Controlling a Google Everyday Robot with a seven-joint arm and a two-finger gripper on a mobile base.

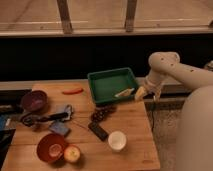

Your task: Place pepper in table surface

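A green tray (106, 86) holds a pale yellow piece (124, 92).

The arm (176, 67) bends down from a raised elbow (163, 60) — gripper (147, 94) low before the body (197, 127), fingers (142, 93) spread.

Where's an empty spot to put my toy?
Bare light-brown wooden tabletop shows between the green rectangular tray and the small white cup. A smaller patch lies in front of the slim red-orange pepper. The left side, around the round purple bowl, is crowded. The end effector hovers at the tray's right edge.
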